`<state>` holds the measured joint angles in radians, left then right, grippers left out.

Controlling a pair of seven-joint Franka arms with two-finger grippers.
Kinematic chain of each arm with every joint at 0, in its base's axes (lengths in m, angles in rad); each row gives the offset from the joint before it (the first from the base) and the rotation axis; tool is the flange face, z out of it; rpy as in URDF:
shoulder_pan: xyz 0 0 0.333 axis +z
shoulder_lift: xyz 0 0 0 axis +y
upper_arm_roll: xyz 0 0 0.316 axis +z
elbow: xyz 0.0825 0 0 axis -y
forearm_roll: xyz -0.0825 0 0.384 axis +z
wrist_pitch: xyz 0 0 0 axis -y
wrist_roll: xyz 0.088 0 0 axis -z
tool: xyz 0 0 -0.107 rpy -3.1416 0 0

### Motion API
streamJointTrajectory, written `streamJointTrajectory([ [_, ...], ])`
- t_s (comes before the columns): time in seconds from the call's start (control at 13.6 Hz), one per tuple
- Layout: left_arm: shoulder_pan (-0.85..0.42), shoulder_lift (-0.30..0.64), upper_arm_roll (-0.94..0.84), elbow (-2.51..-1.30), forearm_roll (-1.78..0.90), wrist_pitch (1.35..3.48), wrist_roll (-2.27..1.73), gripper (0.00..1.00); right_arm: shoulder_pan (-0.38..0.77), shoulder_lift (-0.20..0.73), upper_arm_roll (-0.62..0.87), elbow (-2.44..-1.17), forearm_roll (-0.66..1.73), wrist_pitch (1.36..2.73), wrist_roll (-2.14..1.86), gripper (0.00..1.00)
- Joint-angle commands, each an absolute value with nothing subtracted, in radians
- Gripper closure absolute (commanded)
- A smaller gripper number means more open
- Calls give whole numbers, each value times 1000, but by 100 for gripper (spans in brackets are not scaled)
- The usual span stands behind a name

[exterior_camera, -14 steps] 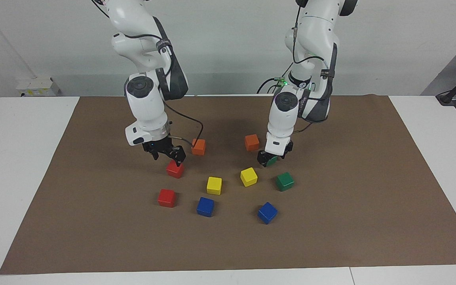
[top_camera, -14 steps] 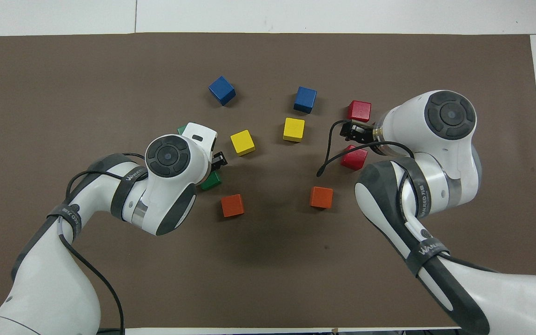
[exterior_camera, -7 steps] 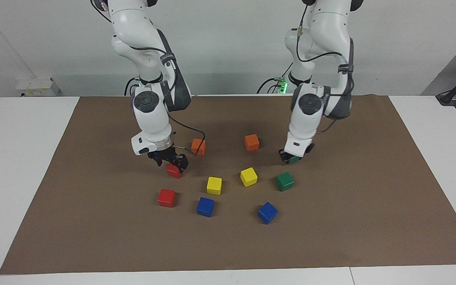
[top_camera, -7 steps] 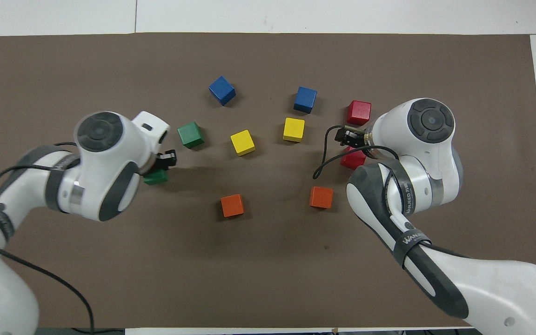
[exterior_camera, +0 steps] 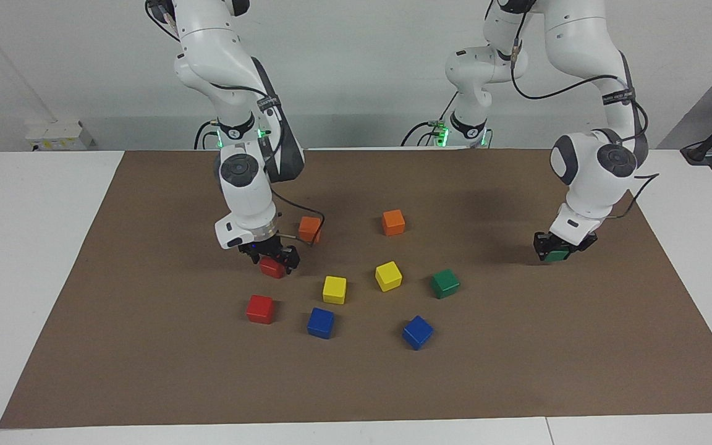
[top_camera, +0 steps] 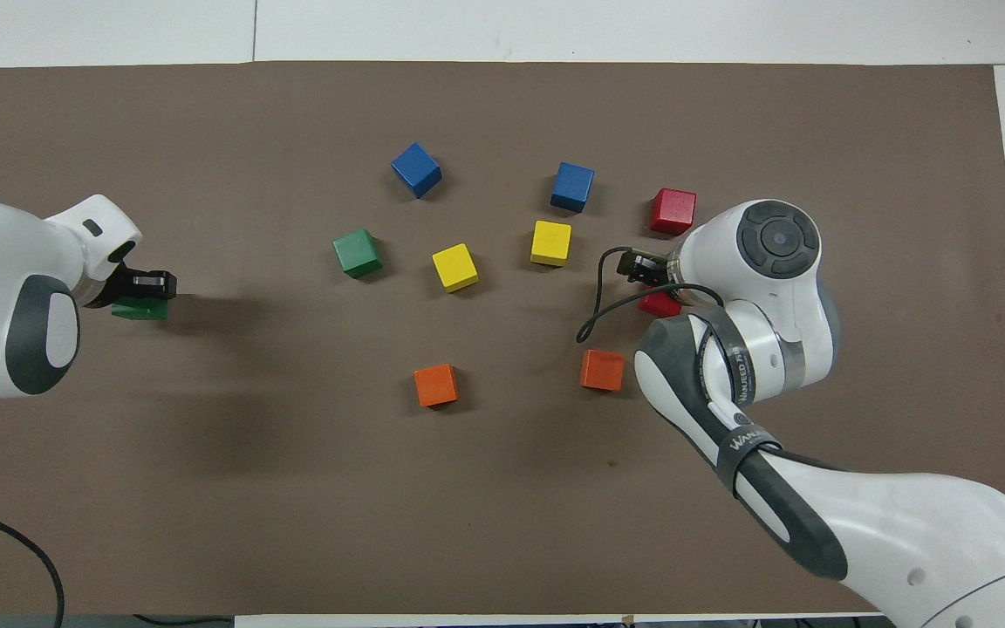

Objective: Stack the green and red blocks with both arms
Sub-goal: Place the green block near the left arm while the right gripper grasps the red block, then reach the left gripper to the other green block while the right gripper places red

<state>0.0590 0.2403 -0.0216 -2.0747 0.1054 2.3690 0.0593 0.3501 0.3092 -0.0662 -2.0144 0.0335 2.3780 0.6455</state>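
Note:
My left gripper point(exterior_camera: 556, 247) point(top_camera: 143, 288) is shut on a green block point(exterior_camera: 557, 254) point(top_camera: 140, 309), low over the brown mat toward the left arm's end of the table. The second green block point(exterior_camera: 444, 283) point(top_camera: 358, 253) lies on the mat beside the yellow cubes. My right gripper point(exterior_camera: 272, 258) point(top_camera: 647, 281) is down over a red block point(exterior_camera: 271, 267) point(top_camera: 659, 304), open, with a finger on each side of it; the wrist hides most of that block from above. The other red block point(exterior_camera: 260, 309) point(top_camera: 673, 210) lies farther from the robots.
Two orange cubes point(exterior_camera: 309, 228) point(exterior_camera: 393, 222) lie nearest the robots. Two yellow cubes point(exterior_camera: 334, 289) point(exterior_camera: 388, 275) sit mid-mat, and two blue cubes point(exterior_camera: 321, 322) point(exterior_camera: 417, 332) lie farthest out. The brown mat point(exterior_camera: 146, 346) covers a white table.
The left arm has closed on the green block and swung it away from the cluster toward its own end of the table. The right gripper has sunk lower around the red block.

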Motion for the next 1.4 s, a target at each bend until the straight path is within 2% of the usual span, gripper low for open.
streamJointTrajectory([
  [0.0, 63, 270, -34, -2069, 104, 2411, 67, 100, 351, 321, -66, -2025, 48, 2422, 653, 0],
  [0.07, 64, 270, -34, -2072, 91, 2414, 69, 100, 351, 319, -66, -2034, 48, 2430, 652, 10],
  [0.15, 63, 270, -34, -2077, 91, 2419, 69, 100, 351, 321, -66, -2034, 48, 2431, 650, 27],
  [0.22, 64, 268, -34, -2079, 91, 2416, 69, 89, 351, 321, -66, -2036, 48, 2431, 647, 55],
  [0.29, 64, 268, -32, -2076, 91, 2413, 69, 1, 351, 321, -66, -2036, 48, 2430, 646, 84],
  [0.37, 66, 265, -32, -2068, 91, 2408, 68, 0, 351, 321, -66, -2036, 48, 2427, 647, 100],
  [0.51, 54, 268, -34, -1952, 80, 2296, 49, 0, 351, 318, -66, -2034, 48, 2418, 646, 100],
  [0.66, -12, 351, -31, -1683, -20, 2069, -115, 0, 345, 298, -67, -2031, 48, 2389, 593, 100],
  [0.73, -70, 379, -31, -1608, -20, 2044, -270, 0, 328, 264, -71, -2023, 48, 2332, 513, 100],
  [1.03, -266, 439, -29, -1633, 53, 2222, -683, 0, 143, 123, -74, -2026, 48, 2136, 206, 100],
  [1.32, -298, 446, -29, -1712, 92, 2283, -741, 0, -30, 133, -74, -2077, 48, 2206, 35, 100],
])
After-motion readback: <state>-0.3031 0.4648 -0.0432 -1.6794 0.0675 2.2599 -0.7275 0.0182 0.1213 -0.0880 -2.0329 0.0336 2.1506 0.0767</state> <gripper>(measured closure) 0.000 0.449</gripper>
